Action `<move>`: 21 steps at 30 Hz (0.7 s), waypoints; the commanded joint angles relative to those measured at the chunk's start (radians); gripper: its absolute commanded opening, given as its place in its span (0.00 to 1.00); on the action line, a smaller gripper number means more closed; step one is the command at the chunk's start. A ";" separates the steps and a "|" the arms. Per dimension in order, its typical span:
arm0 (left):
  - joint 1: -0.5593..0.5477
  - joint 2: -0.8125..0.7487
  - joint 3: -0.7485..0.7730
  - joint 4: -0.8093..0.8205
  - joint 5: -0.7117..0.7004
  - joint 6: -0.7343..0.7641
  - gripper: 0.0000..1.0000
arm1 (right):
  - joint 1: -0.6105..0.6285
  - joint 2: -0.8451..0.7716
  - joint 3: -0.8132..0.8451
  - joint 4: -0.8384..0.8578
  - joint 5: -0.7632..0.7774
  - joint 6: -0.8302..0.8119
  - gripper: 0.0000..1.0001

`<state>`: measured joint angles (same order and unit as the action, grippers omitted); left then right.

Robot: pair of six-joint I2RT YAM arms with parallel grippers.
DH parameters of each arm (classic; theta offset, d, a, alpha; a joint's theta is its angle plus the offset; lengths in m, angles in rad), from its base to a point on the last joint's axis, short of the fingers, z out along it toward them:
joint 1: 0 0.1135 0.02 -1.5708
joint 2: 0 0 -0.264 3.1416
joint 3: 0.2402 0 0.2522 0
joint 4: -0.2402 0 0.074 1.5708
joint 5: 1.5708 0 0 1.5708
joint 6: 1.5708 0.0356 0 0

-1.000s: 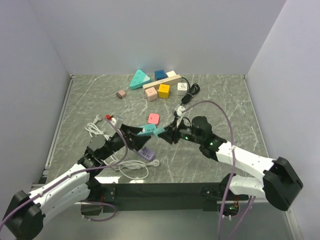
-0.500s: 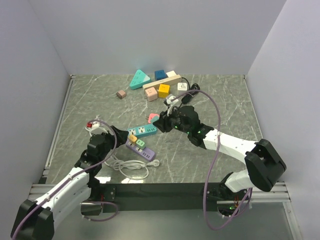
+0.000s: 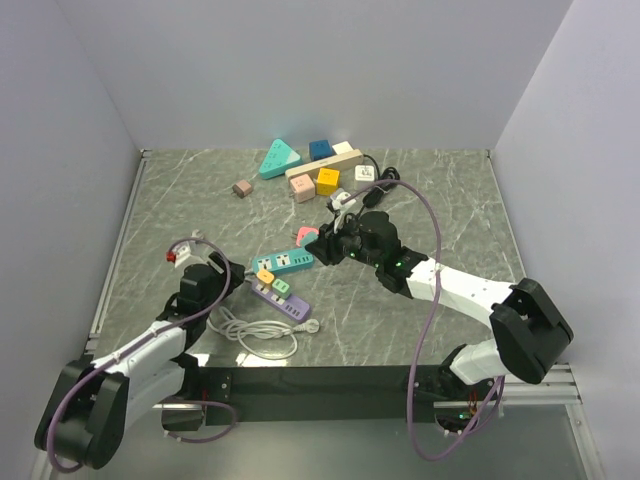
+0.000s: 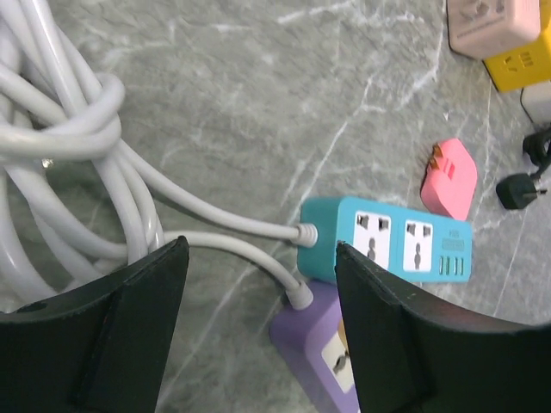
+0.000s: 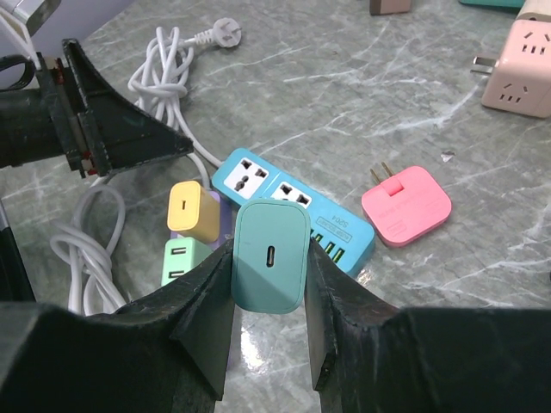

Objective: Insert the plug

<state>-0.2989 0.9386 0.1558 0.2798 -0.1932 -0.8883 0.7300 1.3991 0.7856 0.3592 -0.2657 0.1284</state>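
A moment ago my left gripper (image 4: 260, 249) had the teal power strip (image 3: 285, 262) lifted up towards the other arm. Now that strip lies flat on the worktop (image 3: 430, 200), sockets up, and the left arm has drawn back to the strip's cable end, its jaws standing wide with nothing between them. So I judge that nothing steadies the strip any more, and the insertion falls to the right arm alone, pressing down against the worktop. The right gripper (image 5: 269, 277) is clamped on the sides of the teal plug (image 5: 272, 241), whose port face looks at the wrist camera. It hangs above the near edge of the teal power strip and just beside its two large sockets; I cannot tell whether it touches. The prongs are hidden, so I cannot say how they line up with a socket. The purple strip (image 3: 287, 302), already carrying a yellow and a green adapter, lies just beside the teal power strip, under its cable end.
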 commanded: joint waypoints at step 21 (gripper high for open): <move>0.086 0.482 0.214 0.277 0.081 0.045 0.70 | -0.050 0.049 0.049 0.061 -0.018 -0.044 0.00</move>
<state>-0.2157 1.3735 0.3336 0.5064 -0.1577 -0.8730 0.6960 1.4193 0.7830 0.3729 -0.2806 0.0952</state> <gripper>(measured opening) 0.711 0.405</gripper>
